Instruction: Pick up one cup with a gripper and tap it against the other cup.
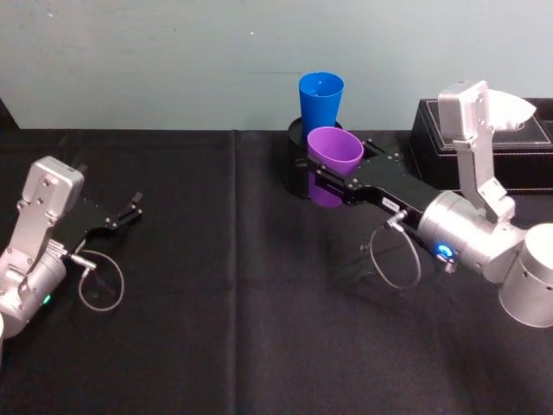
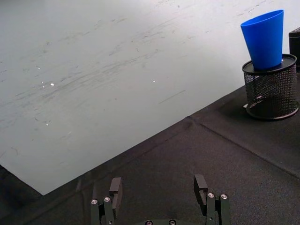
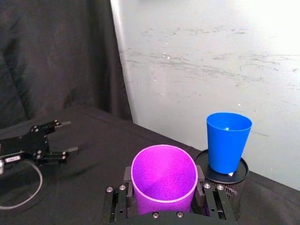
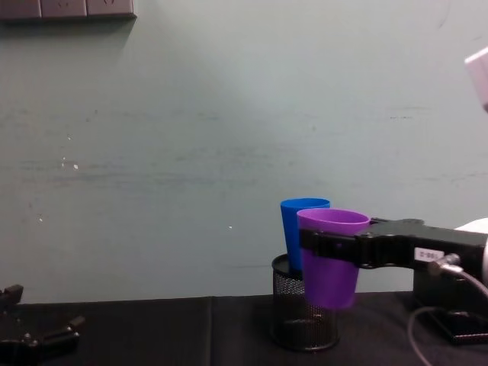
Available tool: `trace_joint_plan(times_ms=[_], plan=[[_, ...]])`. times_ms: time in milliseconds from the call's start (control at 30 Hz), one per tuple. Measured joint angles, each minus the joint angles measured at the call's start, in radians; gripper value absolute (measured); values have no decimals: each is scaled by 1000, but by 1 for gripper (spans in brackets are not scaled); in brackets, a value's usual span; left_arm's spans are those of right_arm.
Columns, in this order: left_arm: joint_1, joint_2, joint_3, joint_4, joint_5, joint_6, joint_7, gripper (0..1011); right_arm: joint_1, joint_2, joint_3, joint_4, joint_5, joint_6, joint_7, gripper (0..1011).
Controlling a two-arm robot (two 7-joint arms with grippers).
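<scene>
Smooth tapered purple cup (rim up) in right gripper

In the chest view, the smooth purple plastic tumbler hides most of the bright blue plastic tumbler behind it; whether they touch is unclear.

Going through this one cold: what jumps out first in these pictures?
The purple tapered plastic tumbler, clamped in the right pincer and held off the table right of centre. Just behind it, with a gap between, the bright blue plastic tumbler stands on an upturned black mesh pen holder by the wall. The left pincer is open at the table's far left.
</scene>
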Motion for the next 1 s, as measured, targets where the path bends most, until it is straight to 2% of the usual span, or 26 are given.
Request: trace_joint_plan(times_ms=[367,733,1000], plan=[[0,0,0,0,0,0,0,1005,98,-88,-23,162,-13,-11,11,735],[0,0,0,0,0,0,0,1005,189,-139,-32,294,-51,-30,14,735],[0,0,0,0,0,0,0,1005,234,-166,-27,366,-80,-46,9,735]])
